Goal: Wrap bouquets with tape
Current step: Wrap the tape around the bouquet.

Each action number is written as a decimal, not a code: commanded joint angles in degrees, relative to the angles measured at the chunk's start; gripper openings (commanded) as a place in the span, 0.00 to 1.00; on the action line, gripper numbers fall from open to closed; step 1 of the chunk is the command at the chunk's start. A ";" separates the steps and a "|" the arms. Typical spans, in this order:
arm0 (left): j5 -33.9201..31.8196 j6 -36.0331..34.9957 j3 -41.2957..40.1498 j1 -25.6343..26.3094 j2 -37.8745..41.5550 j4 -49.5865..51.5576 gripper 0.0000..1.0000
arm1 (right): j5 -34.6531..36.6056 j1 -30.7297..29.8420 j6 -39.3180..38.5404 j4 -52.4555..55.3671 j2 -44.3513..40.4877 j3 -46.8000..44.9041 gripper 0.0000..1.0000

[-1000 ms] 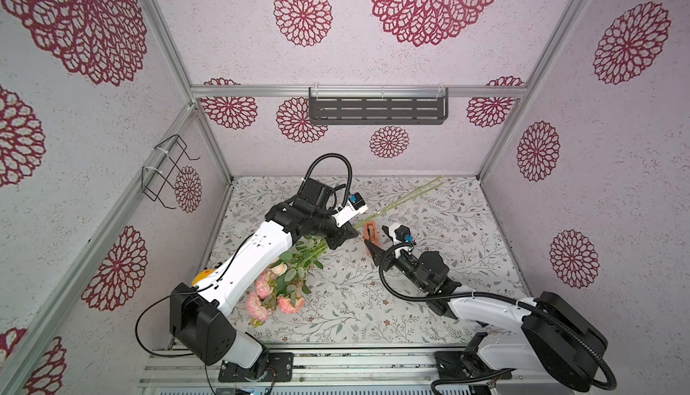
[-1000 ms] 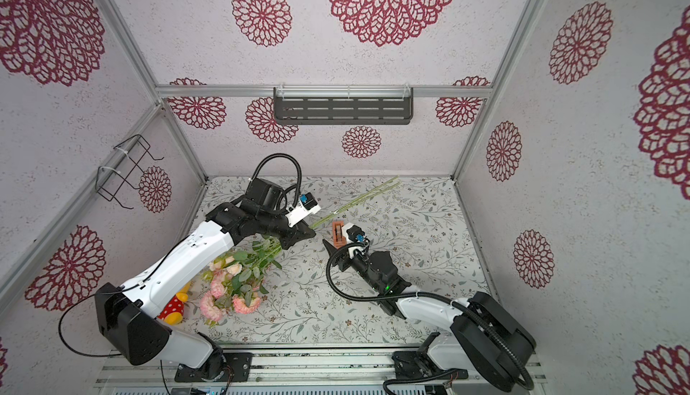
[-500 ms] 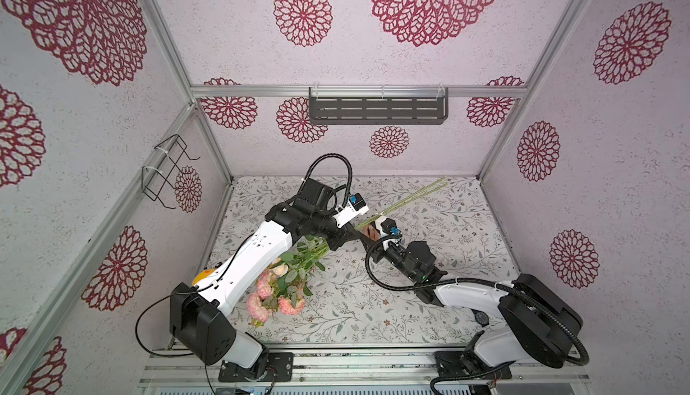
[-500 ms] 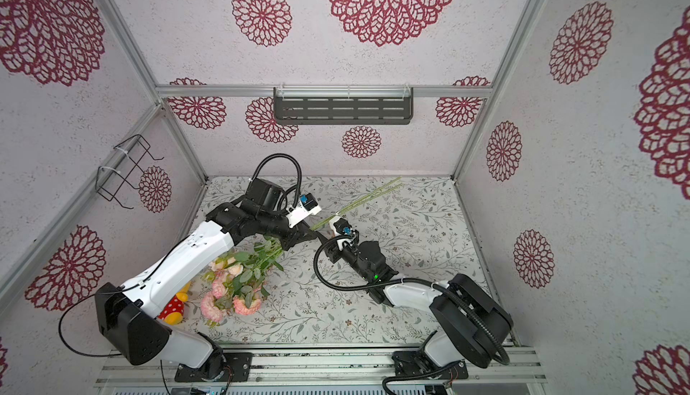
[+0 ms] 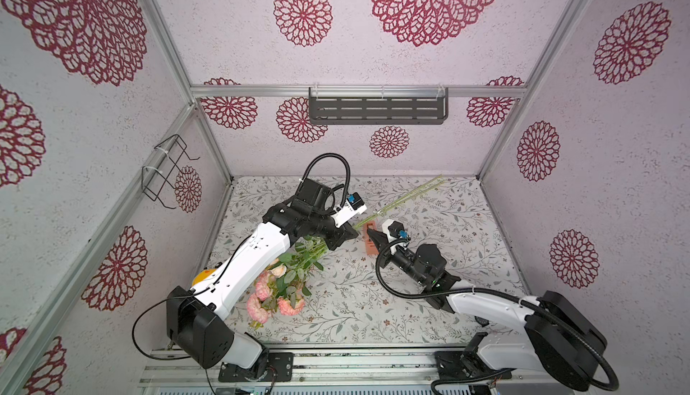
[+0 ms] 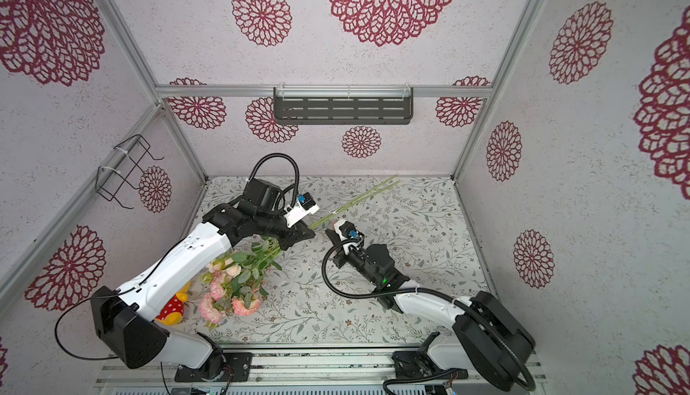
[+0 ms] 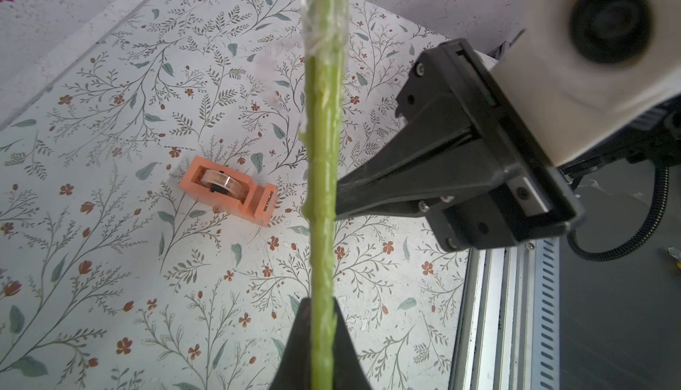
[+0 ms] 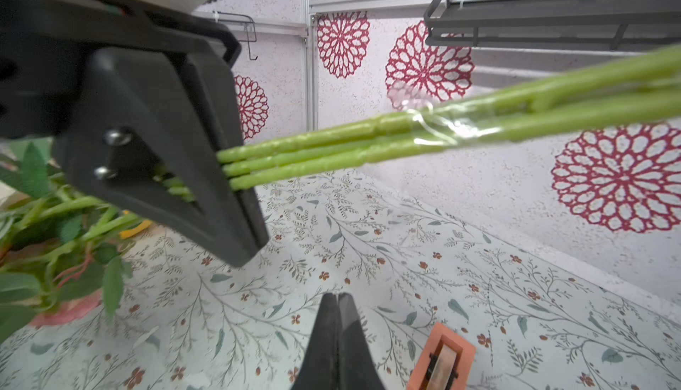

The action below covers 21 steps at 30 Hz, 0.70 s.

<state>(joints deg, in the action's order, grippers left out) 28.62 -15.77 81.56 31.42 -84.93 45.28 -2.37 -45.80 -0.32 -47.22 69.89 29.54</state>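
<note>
Two white and black robot arms reach over a bench (image 5: 448,262) covered with a leaf-and-flower print, inside a booth whose pale walls carry red rosettes.

A small orange block-shaped tape dispenser (image 7: 228,194), holding a roll of clear tape on a dark core, lies on the bench near its middle. In both top views the right arm partly hides it.

The bouquet of artificial flowers (image 5: 287,281), with thin green stems, green leaves and pink and peach blooms, lies on a slant. Its blooms are well apart from the dispenser, toward the left arm's base. Its stems pass just beside the dispenser, raised above the bench, and run on past it toward the back wall.

The left pincer (image 8: 228,170) is clamped on the stems, a little toward the blooms from the dispenser.

A band of crumpled clear tape (image 8: 435,126) circles the stems beyond the dispenser, on the side away from the blooms.

The right pincer (image 8: 337,296) has its jaws pressed together, with nothing visible between them. It hangs just above and beside the dispenser. In the left wrist view its tip reaches the stems; whether it touches them cannot be told.

A yellow and red soft toy (image 6: 173,307) sits well apart from the dispenser, by the left arm's base.
</note>
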 commanded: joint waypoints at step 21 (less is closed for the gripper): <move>-10.71 -6.64 -1.24 2.49 -6.06 10.77 0.00 | 9.15 0.38 -15.30 60.35 -2.44 38.05 0.00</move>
<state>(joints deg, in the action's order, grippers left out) 17.39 -20.18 80.01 33.01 -91.42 54.11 4.19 -49.12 -12.12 3.86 63.44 62.46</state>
